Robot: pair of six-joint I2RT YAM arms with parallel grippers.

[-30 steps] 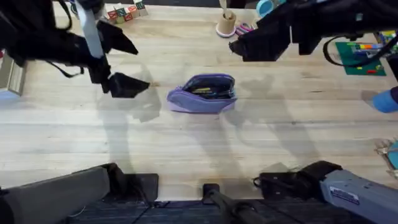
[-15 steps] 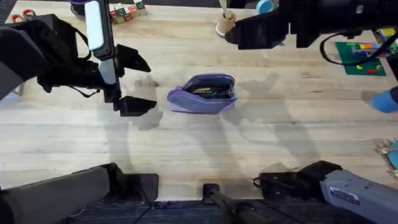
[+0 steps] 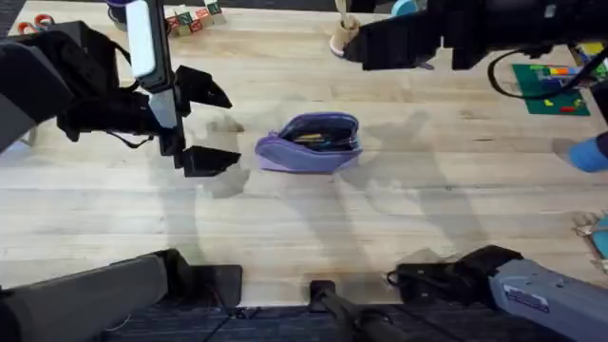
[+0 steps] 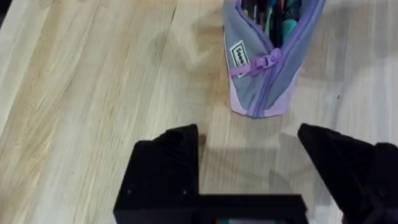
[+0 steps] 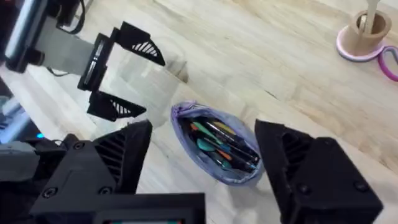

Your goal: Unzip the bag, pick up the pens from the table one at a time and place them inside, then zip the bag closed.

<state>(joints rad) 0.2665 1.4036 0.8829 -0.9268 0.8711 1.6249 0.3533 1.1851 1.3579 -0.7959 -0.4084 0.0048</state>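
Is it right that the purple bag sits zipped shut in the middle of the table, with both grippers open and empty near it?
Not quite: the bag is unzipped, not shut. The right wrist view looks into its open top at pens inside. The rest holds: it lies mid-table, and the left gripper and right gripper are open and empty.

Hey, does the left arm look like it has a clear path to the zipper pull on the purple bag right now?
Probably yes. The left gripper is open beside the bag, facing the zipper pull at that end, with bare table between them.

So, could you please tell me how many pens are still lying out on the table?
0. The table has no loose pens; the open bag holds several, some possibly hidden.
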